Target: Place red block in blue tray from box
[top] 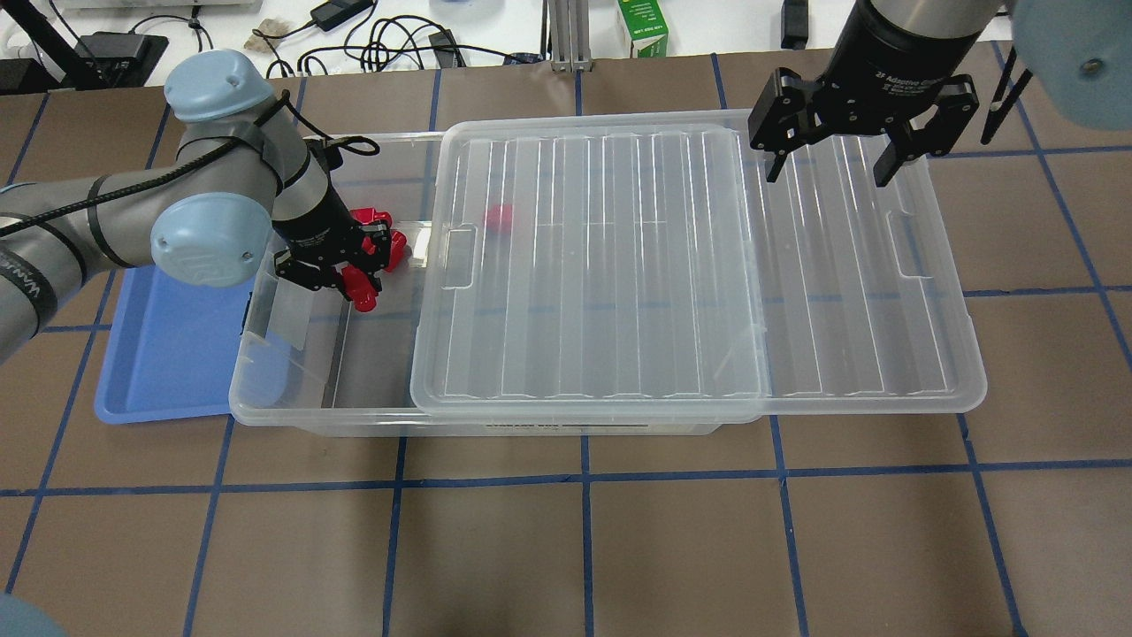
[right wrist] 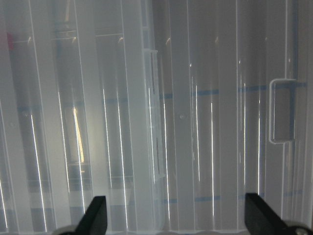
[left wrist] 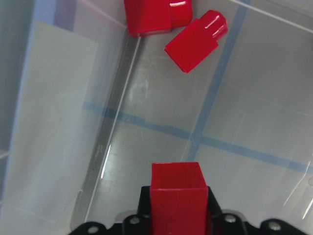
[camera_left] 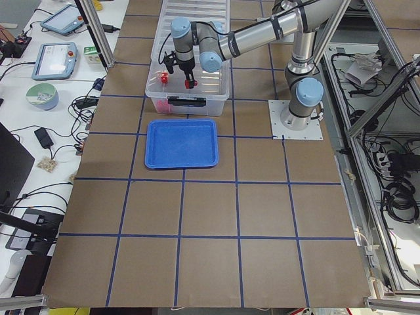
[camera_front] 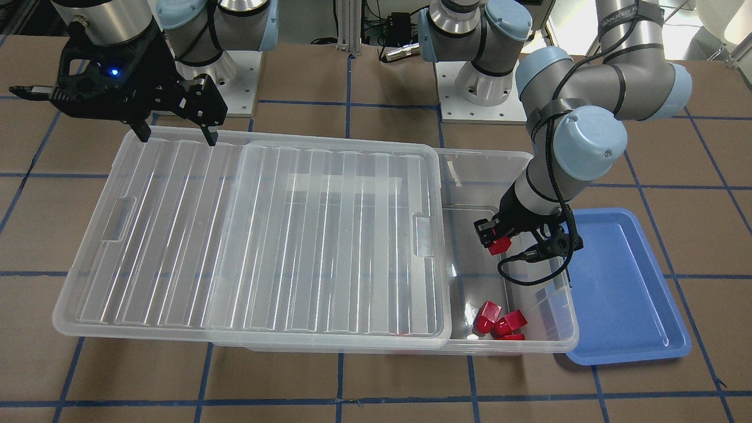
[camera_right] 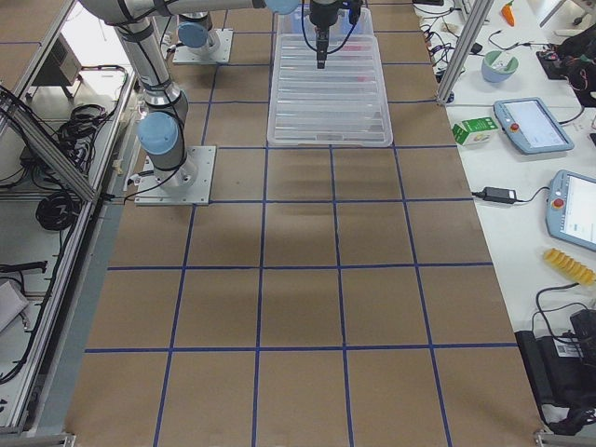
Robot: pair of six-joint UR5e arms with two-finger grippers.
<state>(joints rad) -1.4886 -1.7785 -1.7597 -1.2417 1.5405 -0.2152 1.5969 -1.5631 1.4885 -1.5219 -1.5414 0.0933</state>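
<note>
Lifting phase: left jaws clamp the red block [camera_front: 499, 245] over the open left end of the box [camera_front: 485, 155], spare blocks [camera_front: 498, 322] below. Right jaws hang open over the lid [camera_front: 264, 235]. Next likely needs clearing the wall leftward to the blue tray [camera_front: 623, 294].

Brown gridded table [top: 584, 548], box [top: 354, 423] on it, blue tray [top: 168, 354] just beside

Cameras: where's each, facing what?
Front-facing: opposite, facing robot; both arms.
Overhead: behind robot; clear plastic box; both arms.
Exterior left: end by blue plastic tray; left arm.
Exterior right: opposite end; right arm.
Left wrist: in box; left gripper holds red plastic block.
Right wrist: over ribbed clear lid; right gripper.
Shared: first two show block.
</note>
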